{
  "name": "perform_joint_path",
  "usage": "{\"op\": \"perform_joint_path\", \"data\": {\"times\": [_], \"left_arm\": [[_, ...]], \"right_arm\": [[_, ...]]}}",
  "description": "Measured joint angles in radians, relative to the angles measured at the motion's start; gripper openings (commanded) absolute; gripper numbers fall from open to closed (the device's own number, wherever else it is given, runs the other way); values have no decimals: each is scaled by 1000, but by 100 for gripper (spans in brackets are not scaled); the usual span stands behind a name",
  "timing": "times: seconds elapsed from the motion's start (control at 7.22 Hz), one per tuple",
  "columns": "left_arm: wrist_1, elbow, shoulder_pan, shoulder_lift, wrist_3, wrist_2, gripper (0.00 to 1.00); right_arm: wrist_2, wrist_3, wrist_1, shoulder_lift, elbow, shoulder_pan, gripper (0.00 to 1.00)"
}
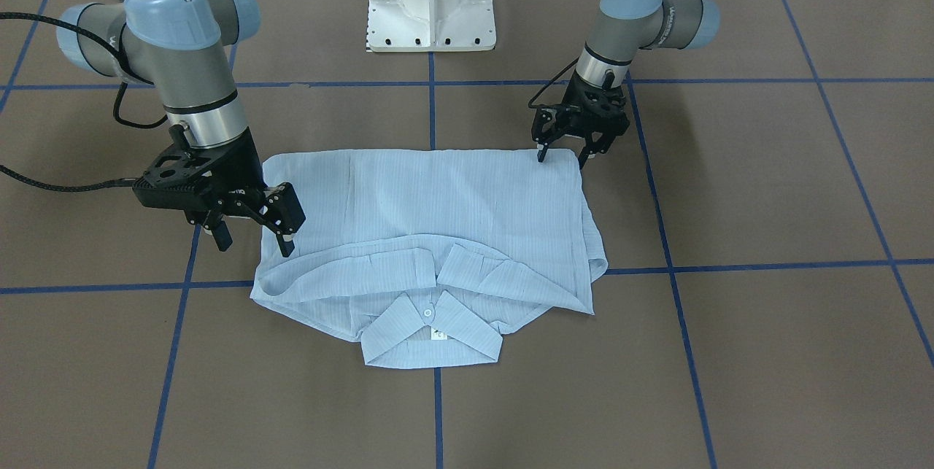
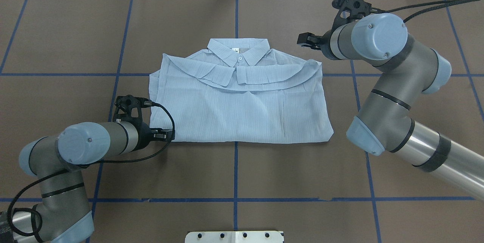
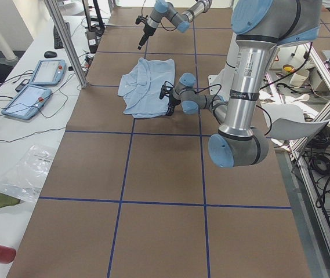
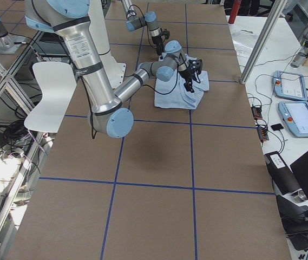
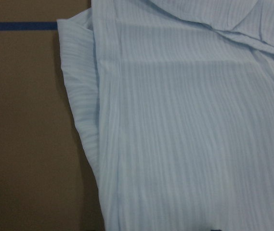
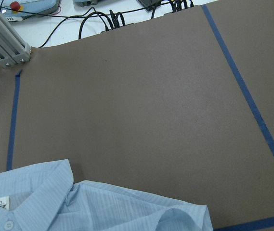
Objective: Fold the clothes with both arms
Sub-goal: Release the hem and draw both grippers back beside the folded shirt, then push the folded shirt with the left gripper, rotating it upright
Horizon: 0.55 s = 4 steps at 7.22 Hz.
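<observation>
Now | brown blue-taped table [image 1: 730, 381], white bench [image 3: 2, 150] alongside; shirt [image 1: 438, 199] folded; left tool [image 1: 562, 160] spread; right tool [image 1: 254, 244] spread

The brown bench [image 2: 75, 27], crossed by blue tape lines [image 2: 235, 167], is carrying a folded pale-blue shirt [image 2: 234, 110] at its centre, its collar [image 2: 239, 52] pointing to twelve o'clock in the overhead view. A white pedestal [image 2: 234, 236] is sitting at six.

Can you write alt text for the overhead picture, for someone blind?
A pale-blue shirt lies folded into a rectangle, collar farthest from the robot, on a brown table marked with blue tape lines. The left gripper sits at the shirt's near left corner; the right gripper hangs beside its far right shoulder.
</observation>
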<state>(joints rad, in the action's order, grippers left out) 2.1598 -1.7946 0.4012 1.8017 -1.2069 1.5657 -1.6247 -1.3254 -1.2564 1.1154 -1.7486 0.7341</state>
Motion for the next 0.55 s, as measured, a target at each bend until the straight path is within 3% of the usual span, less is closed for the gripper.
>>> {"op": "perform_joint_path", "data": {"times": [0.55], "left_arm": [[-4,-56,-5,-20,-4,1,0]], "right_arm": [[2,0,3,0,0,-5,100]]}}
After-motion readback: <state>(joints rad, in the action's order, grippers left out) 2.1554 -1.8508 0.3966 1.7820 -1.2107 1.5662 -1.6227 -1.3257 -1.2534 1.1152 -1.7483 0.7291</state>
